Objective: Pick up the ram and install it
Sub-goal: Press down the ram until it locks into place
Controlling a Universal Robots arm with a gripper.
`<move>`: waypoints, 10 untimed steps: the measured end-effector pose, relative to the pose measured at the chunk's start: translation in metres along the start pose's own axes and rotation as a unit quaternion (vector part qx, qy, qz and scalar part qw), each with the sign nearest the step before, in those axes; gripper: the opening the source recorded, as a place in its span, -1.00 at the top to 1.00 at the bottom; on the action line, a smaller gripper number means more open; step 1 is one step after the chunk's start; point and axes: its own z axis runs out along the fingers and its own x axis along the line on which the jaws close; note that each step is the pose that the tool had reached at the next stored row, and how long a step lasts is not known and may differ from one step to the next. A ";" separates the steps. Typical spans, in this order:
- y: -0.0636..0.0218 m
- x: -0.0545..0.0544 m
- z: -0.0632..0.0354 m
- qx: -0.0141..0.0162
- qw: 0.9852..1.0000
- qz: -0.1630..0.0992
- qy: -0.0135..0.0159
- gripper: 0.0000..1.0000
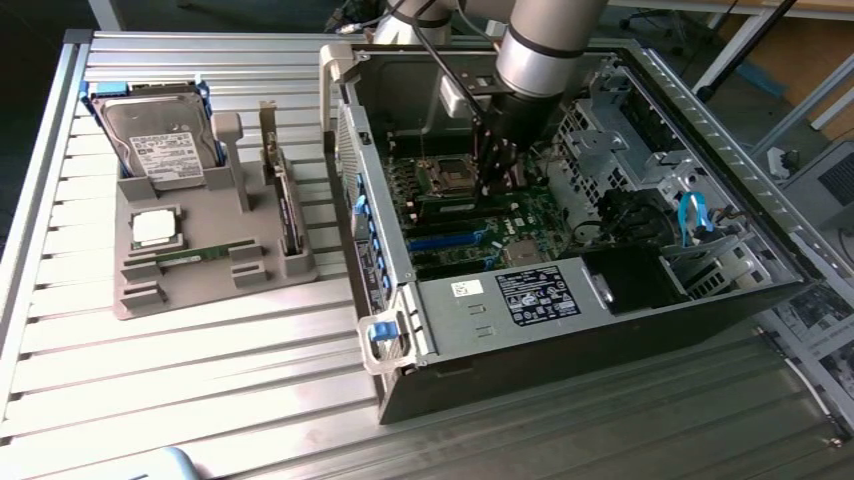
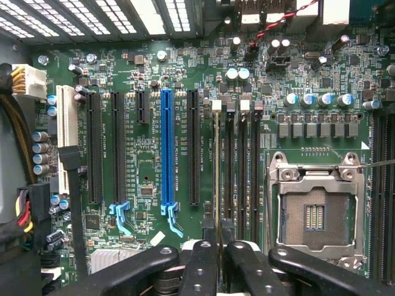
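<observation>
Gripper (image 2: 217,246) nearest the wrist camera: black fingers (image 2: 200,265) drawn in close, pinching the ram (image 2: 217,179), seen edge-on as a thin strip between the tips. Ram upright, lined up with the memory slots (image 2: 241,166) beside the empty processor socket (image 2: 315,216) on the motherboard (image 2: 154,61); whether seated in a slot or just above it, cannot tell. Blue expansion slot (image 2: 166,148) and black slots just beside.

Exterior view: arm (image 1: 547,50) reaching down into the open computer case (image 1: 534,300), gripper (image 1: 501,170) low over the board near the socket. On the slatted worktop (image 1: 174,400), toward the exterior view's left and well apart from the case, a grey holder tray (image 1: 140,295). Second green memory stick (image 1: 200,255) lying flat in the tray. Silver processor chip (image 1: 156,228) just behind it. Hard drive (image 1: 160,140) upright at the tray's far end. Expansion card (image 1: 283,200) standing on edge along the side nearest the case.
</observation>
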 end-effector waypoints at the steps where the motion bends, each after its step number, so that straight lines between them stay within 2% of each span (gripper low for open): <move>1: -0.0003 0.000 0.0005 0.000 1.000 0.000 0.000 0.74; 10: -0.0011 0.000 0.0014 0.000 1.000 0.004 0.000 0.74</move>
